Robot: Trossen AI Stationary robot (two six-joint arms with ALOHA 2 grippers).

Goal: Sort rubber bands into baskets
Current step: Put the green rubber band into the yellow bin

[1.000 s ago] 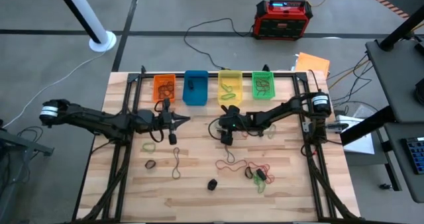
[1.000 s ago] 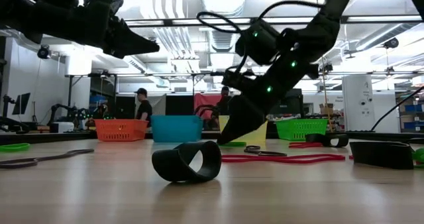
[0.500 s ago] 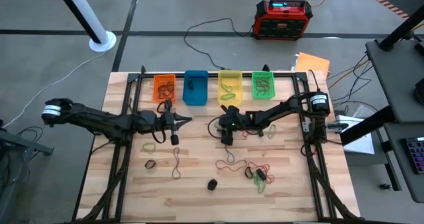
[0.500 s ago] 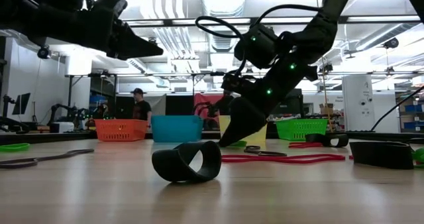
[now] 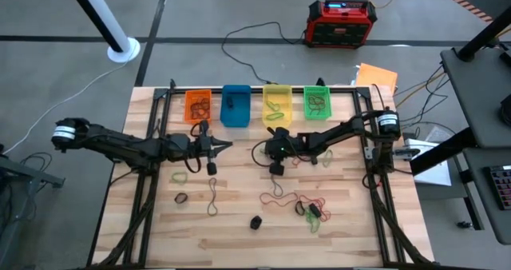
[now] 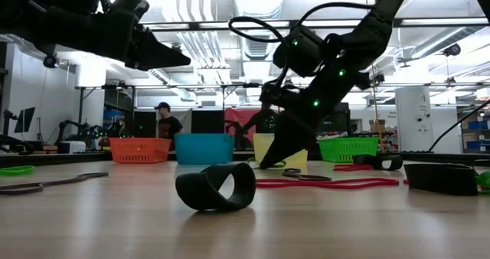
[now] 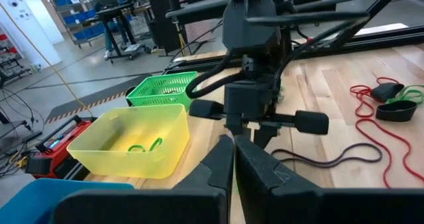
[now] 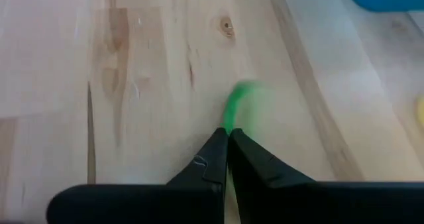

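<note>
The right end effector (image 8: 226, 139) is pressed together on one end of a thin green rubber band (image 8: 235, 105) lying on the light wooden table (image 8: 132, 85) just in front of the yellow rectangular plastic basket (image 5: 276, 104) – the pinch looks shallow, so the floppy loop could slip free on lifting or snag on the basket rim. The band's long axis runs straight out from the fingertips, its free end curling toward the baskets. The left end effector (image 7: 233, 159) hangs above the table near the orange rectangular plastic basket (image 5: 197, 105), fingers pressed together on nothing – idle
</note>
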